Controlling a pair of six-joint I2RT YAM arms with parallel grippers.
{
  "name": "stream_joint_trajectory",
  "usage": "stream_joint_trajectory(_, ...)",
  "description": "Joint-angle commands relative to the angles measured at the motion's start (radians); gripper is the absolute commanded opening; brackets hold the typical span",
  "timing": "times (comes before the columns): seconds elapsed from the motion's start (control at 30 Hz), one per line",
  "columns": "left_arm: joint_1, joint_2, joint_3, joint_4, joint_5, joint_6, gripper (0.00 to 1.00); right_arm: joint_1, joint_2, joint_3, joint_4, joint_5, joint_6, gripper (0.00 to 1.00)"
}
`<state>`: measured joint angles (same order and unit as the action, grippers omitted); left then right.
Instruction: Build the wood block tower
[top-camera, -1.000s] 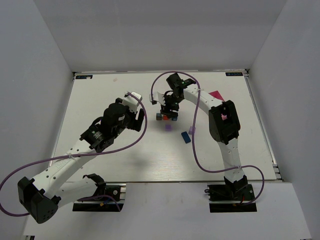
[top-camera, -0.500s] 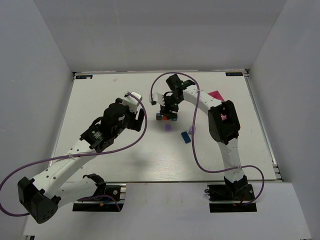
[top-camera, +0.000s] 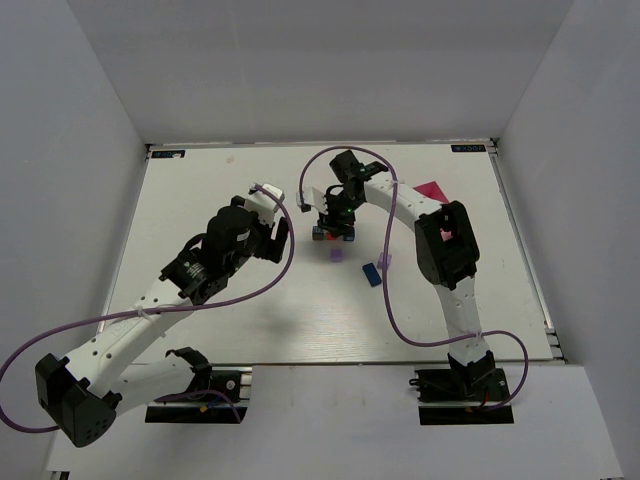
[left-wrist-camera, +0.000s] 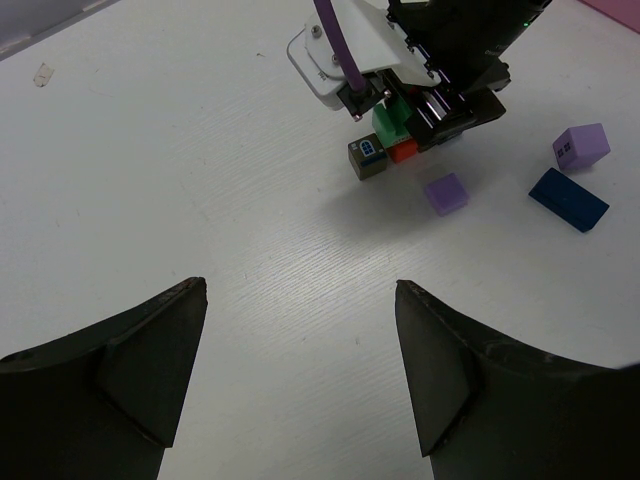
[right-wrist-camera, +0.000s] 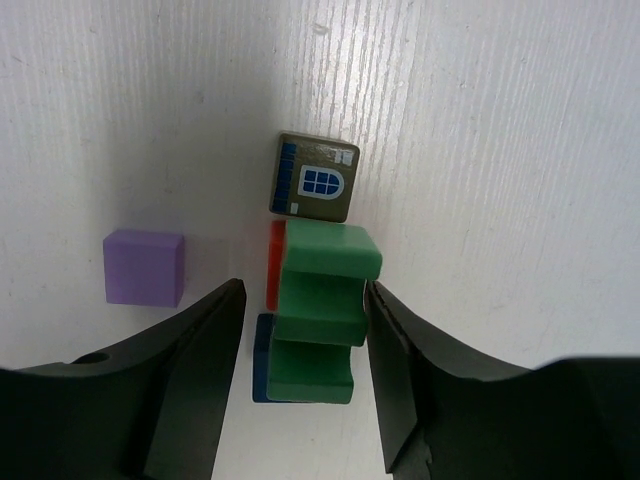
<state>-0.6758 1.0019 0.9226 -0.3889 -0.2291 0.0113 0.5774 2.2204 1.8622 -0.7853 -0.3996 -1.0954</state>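
Note:
The wood block tower (right-wrist-camera: 320, 300) is a stepped green block lying on a red block (right-wrist-camera: 275, 265) and a blue block (right-wrist-camera: 262, 355), with an olive window block (right-wrist-camera: 314, 178) touching its far end. My right gripper (right-wrist-camera: 303, 300) stands open astride the green block. Its right finger (right-wrist-camera: 395, 350) touches the block and its left finger (right-wrist-camera: 205, 350) stays a small gap away. In the top view the cluster (top-camera: 330, 236) sits under that gripper (top-camera: 338, 222). My left gripper (left-wrist-camera: 300, 290) is open over bare table, left of the blocks (left-wrist-camera: 387, 140).
A purple cube (right-wrist-camera: 145, 267) lies in front of the stack. A dark blue block (top-camera: 372, 274) and a lilac cube (top-camera: 385, 260) lie nearer the right arm. A pink box (top-camera: 432, 190) is at the back right. A purple cable loops over the right arm.
The right gripper's jaws have narrowed around the green block and it has shifted slightly left. The left arm has not moved.

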Motion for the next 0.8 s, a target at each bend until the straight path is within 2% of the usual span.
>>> stream_joint_trajectory(0.0, 0.007, -0.028, -0.007, 0.004, -0.016, 0.006, 0.86, 0.004, -0.019, -0.003, 0.003, -0.019, 0.000, 0.57)
stream_joint_trajectory(0.17, 0.007, -0.028, -0.007, 0.004, -0.016, 0.006, 0.86, 0.004, -0.019, 0.000, 0.001, -0.022, 0.000, 0.52)
stream_joint_trajectory(0.77, 0.007, -0.028, -0.007, 0.004, -0.016, 0.006, 0.86, 0.006, -0.022, -0.001, 0.000, -0.025, -0.015, 0.50)
